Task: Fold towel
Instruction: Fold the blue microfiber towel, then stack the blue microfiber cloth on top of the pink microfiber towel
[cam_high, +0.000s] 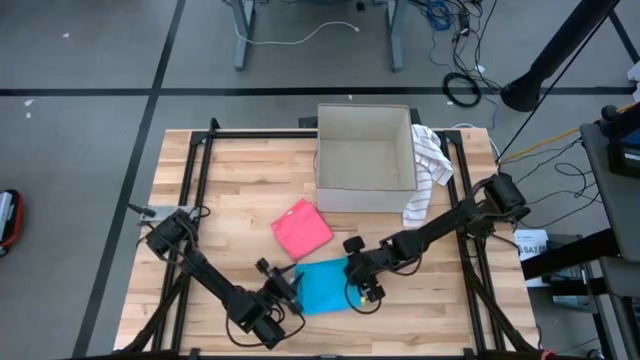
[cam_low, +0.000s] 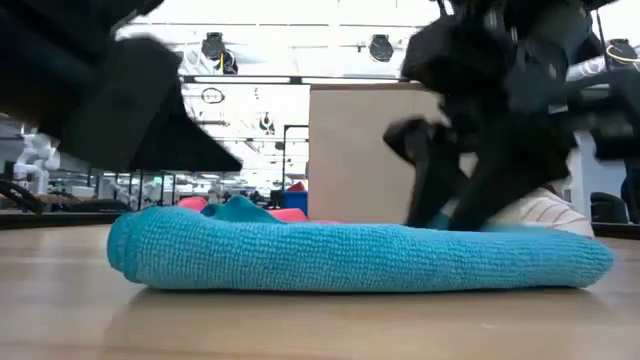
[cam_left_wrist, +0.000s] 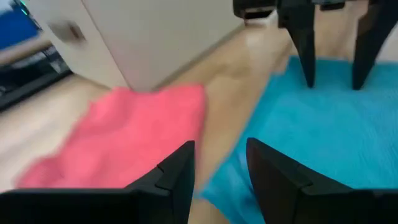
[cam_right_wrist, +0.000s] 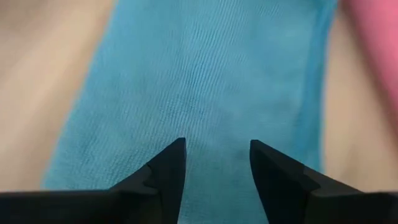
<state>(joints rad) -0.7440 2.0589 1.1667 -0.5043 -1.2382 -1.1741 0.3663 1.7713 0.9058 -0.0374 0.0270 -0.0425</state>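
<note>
1. I see the blue towel (cam_high: 322, 286) lying folded on the wooden table (cam_high: 230, 190), near the front edge and between my two grippers.
2. From the low camera, the towel (cam_low: 360, 255) sits as a flat, thick pad with rounded edges, resting fully on the tabletop.
3. My left gripper (cam_high: 287, 285) is at the towel's left edge. In the left wrist view its fingers (cam_left_wrist: 177, 177) stand apart with a clear gap and nothing between them, so I read it as released.
4. My right gripper (cam_high: 366, 292) is at the towel's right edge, angled down onto the cloth. In the right wrist view its fingers (cam_right_wrist: 168, 168) are spread over the blue weave (cam_right_wrist: 211, 81) with bare cloth showing in the gap; it is not grasping anything.
5. A pink cloth (cam_high: 302, 229) lies folded just behind the blue towel, slightly to the left, close to it; I cannot tell whether the two touch.
6. A cardboard box (cam_high: 366, 158) stands open-topped at the back of the table, behind the pink cloth.
7. A white striped cloth (cam_high: 428, 170) lies on the table beside the box's right side.
</note>
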